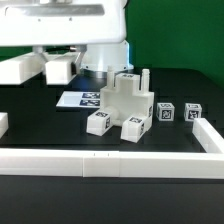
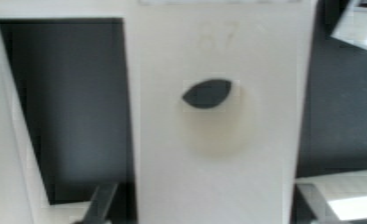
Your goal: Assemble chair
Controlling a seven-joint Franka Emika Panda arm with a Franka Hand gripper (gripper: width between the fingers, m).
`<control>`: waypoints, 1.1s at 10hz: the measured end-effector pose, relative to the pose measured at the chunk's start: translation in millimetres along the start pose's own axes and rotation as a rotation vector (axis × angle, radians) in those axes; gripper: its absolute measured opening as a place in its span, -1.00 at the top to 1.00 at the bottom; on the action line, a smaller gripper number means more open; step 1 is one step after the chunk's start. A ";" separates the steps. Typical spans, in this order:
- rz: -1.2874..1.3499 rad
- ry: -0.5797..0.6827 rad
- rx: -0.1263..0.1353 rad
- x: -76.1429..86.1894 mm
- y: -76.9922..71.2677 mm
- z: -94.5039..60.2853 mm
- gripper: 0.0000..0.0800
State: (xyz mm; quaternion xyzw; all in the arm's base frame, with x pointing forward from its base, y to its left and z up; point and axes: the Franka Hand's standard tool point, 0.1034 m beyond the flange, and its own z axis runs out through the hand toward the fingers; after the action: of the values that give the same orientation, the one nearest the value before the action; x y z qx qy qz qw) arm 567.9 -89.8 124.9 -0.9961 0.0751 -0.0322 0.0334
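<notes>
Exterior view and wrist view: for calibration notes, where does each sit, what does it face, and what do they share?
Exterior view: off the arm, outside the border wall, facing across the black table at the chair parts; robot arm behind.
Wrist view: on the wrist, close on a white panel with a dark hole; gripper fingertips flank it.
Shared: white chair parts, black table; exact match unclear.

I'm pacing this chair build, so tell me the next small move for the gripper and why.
Probably a slight move right, toward the part-built chair, rising a little. In the wrist view the fingers sit against both edges of the white panel, apparently gripping it, and the part-built chair stands on the table.
</notes>
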 end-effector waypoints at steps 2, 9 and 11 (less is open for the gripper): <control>0.102 0.008 0.015 -6.2 -33.4 -12.6 0.29; 0.327 0.002 0.020 -15.3 -60.0 -13.6 0.29; 0.346 -0.006 0.025 -28.8 -83.0 -18.1 0.29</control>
State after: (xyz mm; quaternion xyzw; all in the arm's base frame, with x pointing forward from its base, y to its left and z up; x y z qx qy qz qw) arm 550.5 -4.7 147.1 -0.9679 0.2451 -0.0241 0.0512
